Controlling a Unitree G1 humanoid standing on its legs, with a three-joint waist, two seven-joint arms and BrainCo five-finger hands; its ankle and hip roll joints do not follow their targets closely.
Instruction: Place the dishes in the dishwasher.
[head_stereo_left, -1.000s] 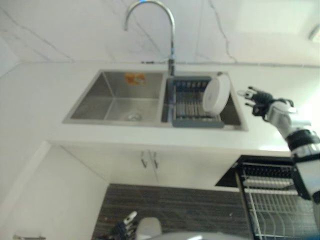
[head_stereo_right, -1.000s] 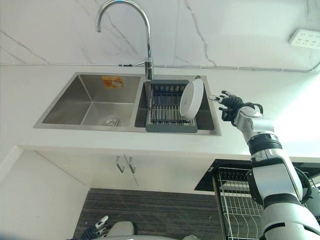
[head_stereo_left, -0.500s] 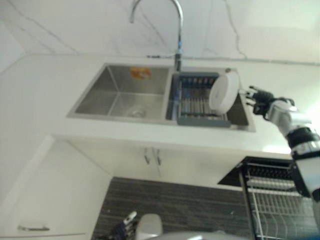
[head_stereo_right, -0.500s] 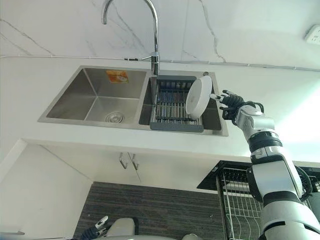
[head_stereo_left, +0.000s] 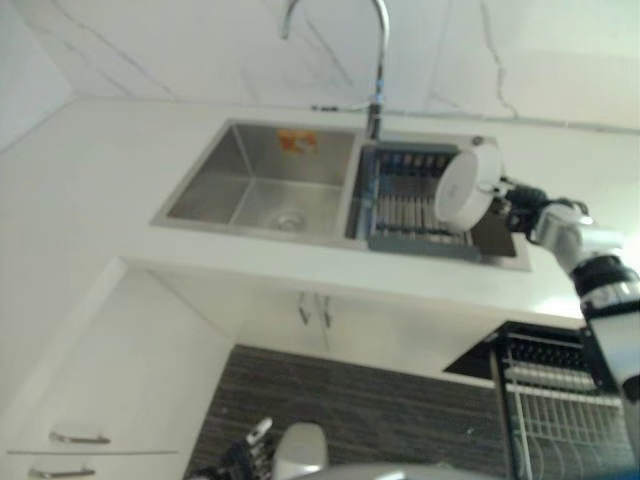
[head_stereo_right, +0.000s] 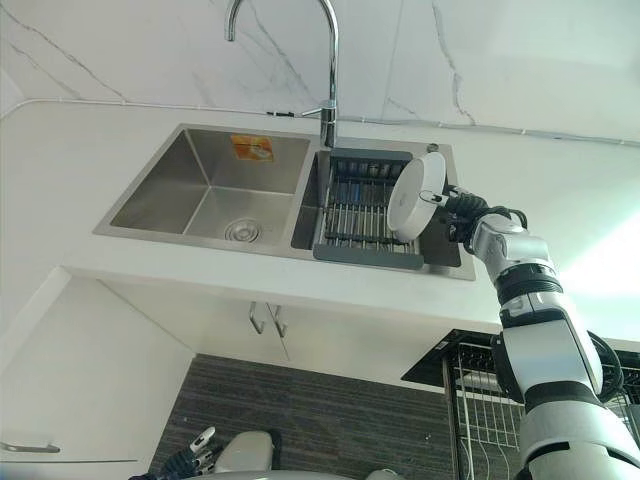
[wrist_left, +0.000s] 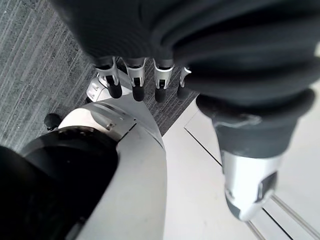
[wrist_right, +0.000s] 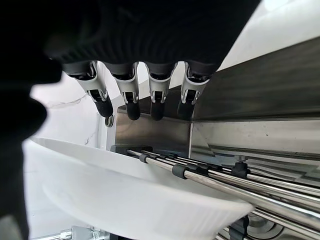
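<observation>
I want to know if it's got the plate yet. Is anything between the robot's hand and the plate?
No. In the right eye view, the right hand reaches the white plate's rim.

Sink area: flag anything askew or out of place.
Nothing is spilled or broken. The white plate stands on edge, tilted, in the drying rack over the right basin of the sink. The right hand, fingers open, is at its rim. A sticker remains on the left basin's back wall.

A silver-grey arm (head_stereo_right: 545, 340) banded in black ends in a dark ribbed right hand (head_stereo_right: 467, 216) with silver, dark-tipped fingers (wrist_right: 131, 95).
</observation>
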